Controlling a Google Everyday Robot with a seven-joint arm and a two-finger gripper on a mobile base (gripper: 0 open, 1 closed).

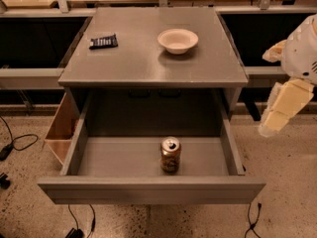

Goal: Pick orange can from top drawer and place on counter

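The orange can (170, 154) stands upright inside the open top drawer (148, 189), near the front panel and slightly right of centre. Its silver top with pull tab faces up. The grey counter (143, 58) is the cabinet top behind and above the drawer. My gripper (283, 108), cream-coloured, hangs at the right edge of the view. It is outside the drawer's right wall, above the floor, and apart from the can.
A white bowl (178, 40) and a dark flat packet (103, 41) sit on the counter. A tan wooden side bin (62, 128) hangs on the cabinet's left. Cables (15, 143) lie on the speckled floor. Wooden tables stand behind.
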